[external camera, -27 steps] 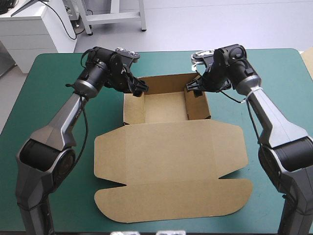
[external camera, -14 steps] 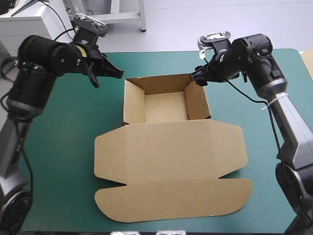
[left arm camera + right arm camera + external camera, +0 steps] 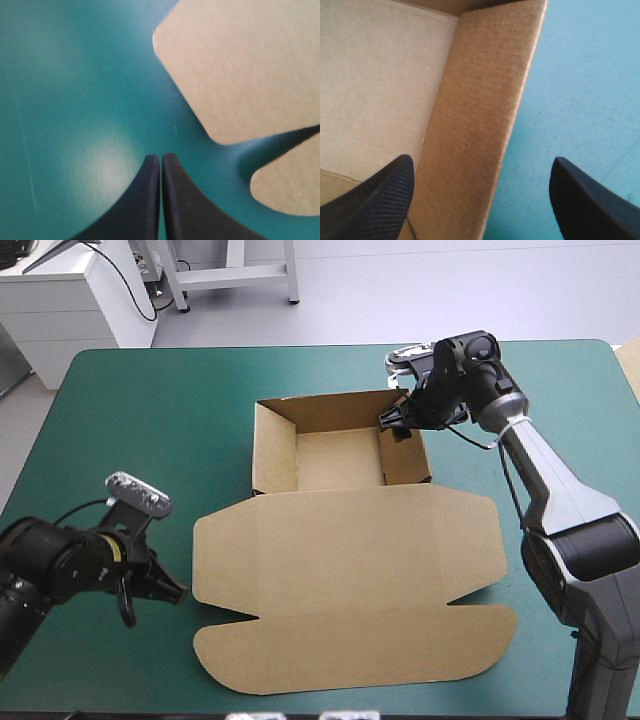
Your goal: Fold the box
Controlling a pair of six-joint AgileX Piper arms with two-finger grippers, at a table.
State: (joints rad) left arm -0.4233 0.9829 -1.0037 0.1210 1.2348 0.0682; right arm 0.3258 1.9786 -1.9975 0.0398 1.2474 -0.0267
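Observation:
The brown box (image 3: 345, 540) lies mid-table as an open tray (image 3: 340, 458) with raised walls, its lid (image 3: 350, 580) flat toward the near edge. My right gripper (image 3: 393, 423) is open at the tray's far right corner and straddles the right wall (image 3: 480, 115): one finger (image 3: 370, 205) is over the tray floor (image 3: 380, 75), the other outside over the cover. My left gripper (image 3: 172, 591) is shut and holds nothing. It is well above the cover, just left of the lid's rounded side flap (image 3: 240, 70), with its tip (image 3: 161, 162) short of the notch before the front flap (image 3: 290, 185).
The teal-green cover (image 3: 120, 420) shows bare to the left of the tray and along the right side (image 3: 560, 390). A pale brown edge (image 3: 630, 352) sits at the table's far right corner. The lid's front flap (image 3: 350, 650) reaches close to the near edge.
My left arm swung away from the tray's far left corner to the near left of the table, and its gripper shut. My right gripper lifted off briefly and is back at the right wall, still open.

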